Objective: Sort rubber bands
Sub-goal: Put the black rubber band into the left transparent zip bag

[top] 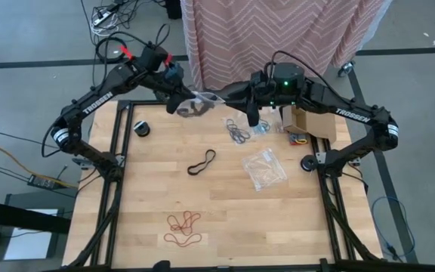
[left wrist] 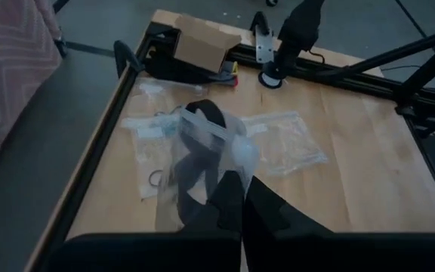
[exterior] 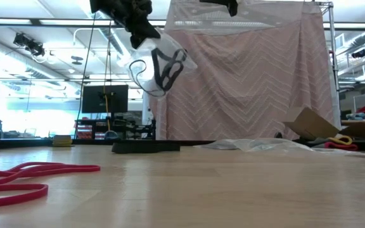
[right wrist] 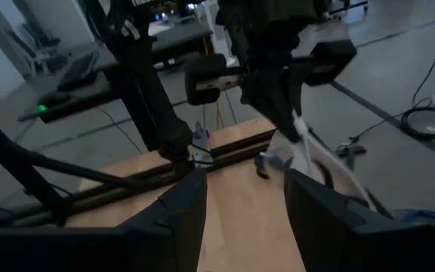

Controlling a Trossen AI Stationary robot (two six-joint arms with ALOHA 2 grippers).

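High view: wood table (top: 225, 219), grey floor (top: 36, 38), pink curtain (top: 278, 30) behind.

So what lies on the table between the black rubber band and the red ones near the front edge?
Nothing: in the high view, bare wood runs from the black rubber band to the red rubber bands.

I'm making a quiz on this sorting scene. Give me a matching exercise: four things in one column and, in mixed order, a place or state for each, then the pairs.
Things:
1. left gripper
2. right gripper
3. red rubber bands
4. black rubber band

Places or states:
A. lying near the table's front edge
B. open, holding nothing
C. lying alone mid-table
D. shut on a clear bag lifted off the table

Pairs: 1-D, 2-B, 3-A, 4-C
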